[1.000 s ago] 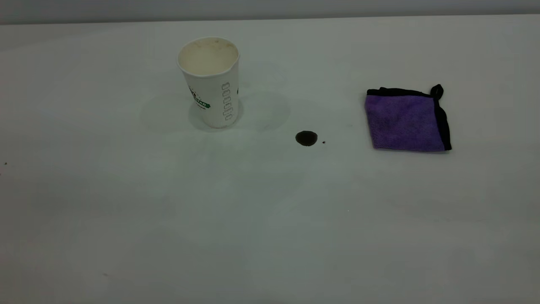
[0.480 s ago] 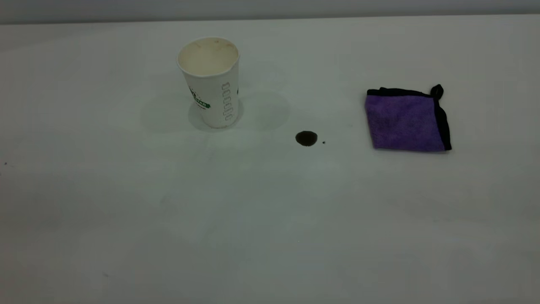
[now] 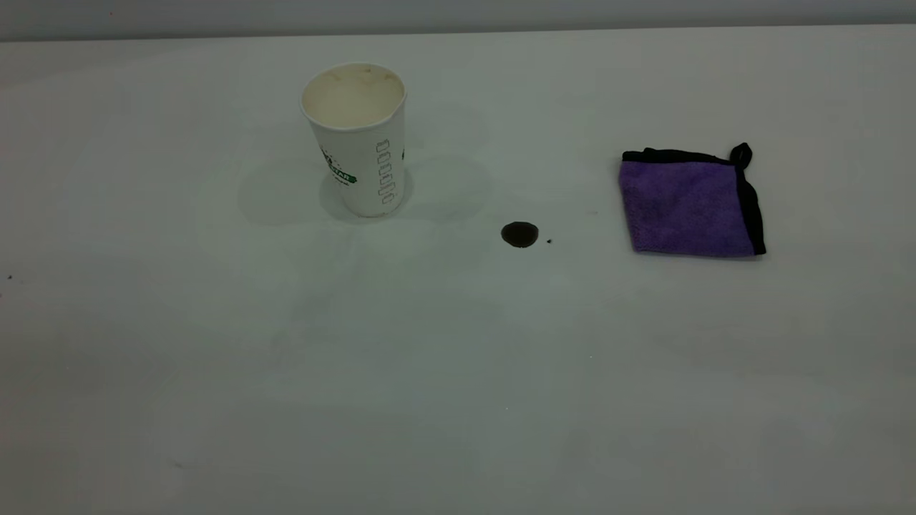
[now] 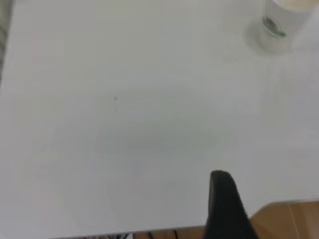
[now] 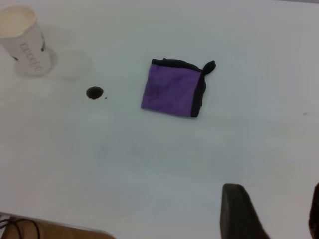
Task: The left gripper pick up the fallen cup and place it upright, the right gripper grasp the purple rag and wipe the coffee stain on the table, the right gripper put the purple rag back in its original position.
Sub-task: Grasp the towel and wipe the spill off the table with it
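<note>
Neither arm appears in the exterior view. Left gripper [image 4: 227, 209]: only one black finger shows, cut off at the frame edge; it is open, holding nothing. Right gripper [image 5: 271, 211]: two fingers [image 5: 239, 211] set apart, released, holding nothing. Paper coffee cup [image 3: 356, 139] stands upright on the white worktop [image 3: 458, 372]. Coffee stain [image 3: 519, 234] lies between cup and purple rag [image 3: 688, 206], touching neither; a tiny speck [image 3: 549, 241] sits just beside it. Rag folded flat, black-edged. Wood floor [image 4: 291, 221] beyond the worktop edge.
</note>
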You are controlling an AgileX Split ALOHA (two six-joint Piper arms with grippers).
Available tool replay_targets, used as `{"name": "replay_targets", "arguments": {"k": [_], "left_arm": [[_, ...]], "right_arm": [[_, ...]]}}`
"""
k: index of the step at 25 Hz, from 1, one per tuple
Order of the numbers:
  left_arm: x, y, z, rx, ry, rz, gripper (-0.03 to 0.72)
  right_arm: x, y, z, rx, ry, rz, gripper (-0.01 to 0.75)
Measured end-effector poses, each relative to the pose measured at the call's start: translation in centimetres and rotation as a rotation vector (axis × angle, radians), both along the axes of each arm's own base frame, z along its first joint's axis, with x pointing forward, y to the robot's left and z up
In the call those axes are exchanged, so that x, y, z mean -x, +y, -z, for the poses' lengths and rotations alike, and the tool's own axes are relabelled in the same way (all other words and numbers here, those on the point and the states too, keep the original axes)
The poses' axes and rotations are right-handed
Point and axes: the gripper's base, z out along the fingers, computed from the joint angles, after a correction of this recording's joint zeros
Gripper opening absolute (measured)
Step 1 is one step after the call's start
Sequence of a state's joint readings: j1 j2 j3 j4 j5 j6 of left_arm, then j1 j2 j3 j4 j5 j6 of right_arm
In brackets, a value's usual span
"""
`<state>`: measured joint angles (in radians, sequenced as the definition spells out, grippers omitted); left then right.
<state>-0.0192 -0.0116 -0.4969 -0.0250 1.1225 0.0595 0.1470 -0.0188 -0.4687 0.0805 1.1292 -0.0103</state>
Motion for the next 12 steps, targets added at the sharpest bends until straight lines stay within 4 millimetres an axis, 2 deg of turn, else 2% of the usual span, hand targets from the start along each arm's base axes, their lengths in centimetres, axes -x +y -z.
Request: {"name": "replay_targets", "arguments": {"k": [5, 8, 12], "left_arm": [[0.2, 0.0, 0.1, 0.0, 0.001, -0.014, 0.492], [0.2, 0.0, 0.1, 0.0, 0.002, -0.014, 0.492], [0.2, 0.0, 0.1, 0.0, 0.001, -0.014, 0.492]], "right_arm": [[-0.2, 0.4, -1.1, -0.032, 0.003, -0.024, 0.395], [-1.9, 1.0, -2.3, -0.019, 0.063, -0.082, 0.456], [-5.7, 2.1, -3.3, 0.02, 0.129, -0.178, 0.58]]}}
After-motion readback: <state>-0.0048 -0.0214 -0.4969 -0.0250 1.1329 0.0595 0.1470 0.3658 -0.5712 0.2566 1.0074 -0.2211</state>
